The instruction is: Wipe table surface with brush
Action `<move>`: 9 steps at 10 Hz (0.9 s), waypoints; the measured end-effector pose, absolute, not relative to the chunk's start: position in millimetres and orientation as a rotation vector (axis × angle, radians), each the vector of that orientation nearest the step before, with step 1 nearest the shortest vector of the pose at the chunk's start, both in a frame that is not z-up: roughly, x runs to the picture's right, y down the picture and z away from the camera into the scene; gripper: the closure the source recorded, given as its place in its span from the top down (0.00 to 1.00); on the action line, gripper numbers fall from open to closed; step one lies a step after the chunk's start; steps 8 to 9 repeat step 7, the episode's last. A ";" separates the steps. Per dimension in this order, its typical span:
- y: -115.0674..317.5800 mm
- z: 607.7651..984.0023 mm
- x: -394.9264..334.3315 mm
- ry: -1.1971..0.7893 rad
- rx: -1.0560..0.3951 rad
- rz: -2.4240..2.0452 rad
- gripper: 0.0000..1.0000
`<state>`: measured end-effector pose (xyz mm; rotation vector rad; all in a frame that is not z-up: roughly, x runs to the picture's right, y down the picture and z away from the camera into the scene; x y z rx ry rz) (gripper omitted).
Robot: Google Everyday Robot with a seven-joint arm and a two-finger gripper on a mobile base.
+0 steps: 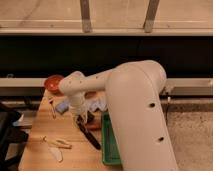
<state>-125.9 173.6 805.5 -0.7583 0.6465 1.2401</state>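
The brush (90, 136) is a long slim black stick that is held slanted over the tan wooden table surface (37, 155), its lower end toward the front. My gripper (80, 119) hangs below the white wrist (75, 97), sits right on the brush's upper end and is shut on it. The brush's lower end reaches close to the left wall of the green tray (111, 150). My large white arm covers the right part of the table.
An orange-red stick (94, 128) lies by the brush, next to the tray. A red bowl (52, 82) stands at the back left. Blue and white cloth-like things (62, 106) lie behind the gripper. Pale thin pieces (57, 145) lie front left. A black object (7, 131) sits off the table's left edge.
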 end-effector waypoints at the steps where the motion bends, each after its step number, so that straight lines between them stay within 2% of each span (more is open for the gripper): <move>1: 170.5 807.9 -130.4 0.642 -0.757 1.228 0.00; 6: 159.4 821.8 -201.9 0.629 -0.772 1.160 0.00; 9: 159.6 822.3 -201.1 0.632 -0.771 1.163 0.00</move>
